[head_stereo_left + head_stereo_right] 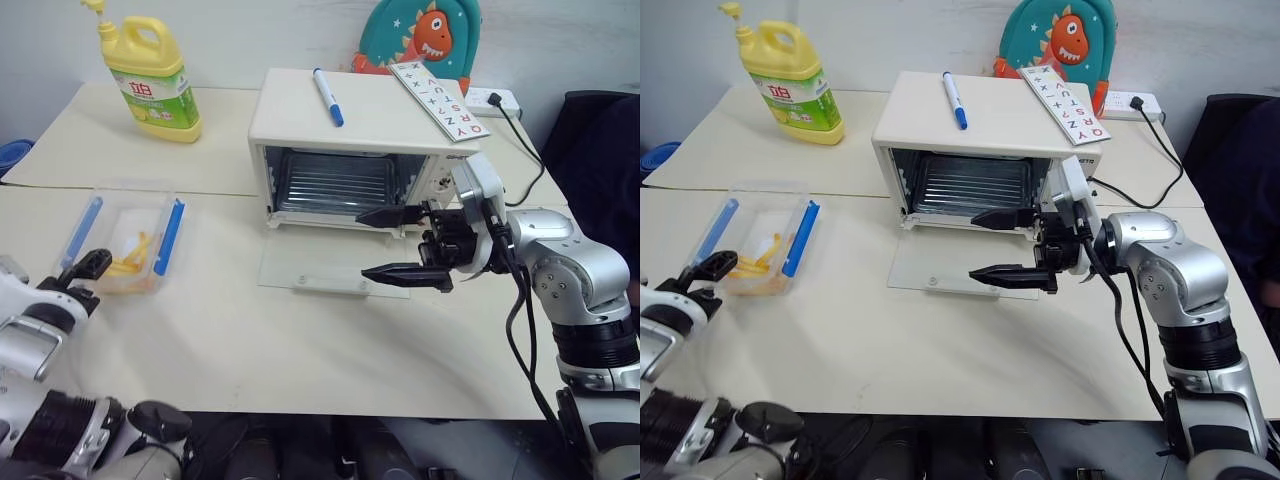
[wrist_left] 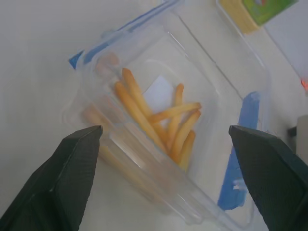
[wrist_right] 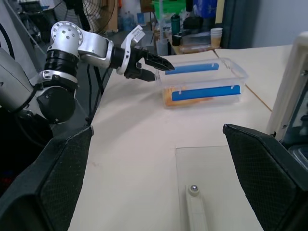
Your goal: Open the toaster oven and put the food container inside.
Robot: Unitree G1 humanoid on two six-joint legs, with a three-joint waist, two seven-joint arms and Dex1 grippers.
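Oven (image 1: 352, 150) first: it sits mid-table with its glass door (image 1: 335, 270) dropped flat onto the tabletop, so the wire rack (image 1: 330, 185) is exposed and the opening step looks done. A blue pen (image 1: 328, 97) and a lettered card (image 1: 438, 100) lie on its roof, which should not matter for loading. The container (image 1: 125, 240) rests on the table well to the left of the oven, clear-walled, blue clips along two sides, yellow-orange strips inside. The left gripper (image 1: 85, 272) hangs at the container's near end with its fingers spread wide; the left wrist view puts a finger to either side of the box, but I judge nothing is gripped, and whether a tip touches the plastic is hard to tell from these angles. The right gripper (image 1: 405, 243) hovers over the lowered door just before the oven mouth, jaws wide apart and empty. A yellow bottle (image 1: 152, 80) stands at the back left, clear of the work. The step in hand, as I read it, is the pick-up of the container. The next move calls for the left fingers to settle around the box and close on it, then a level carry to the right over the door and onto the rack, and the right gripper probably has to clear the mouth for that.
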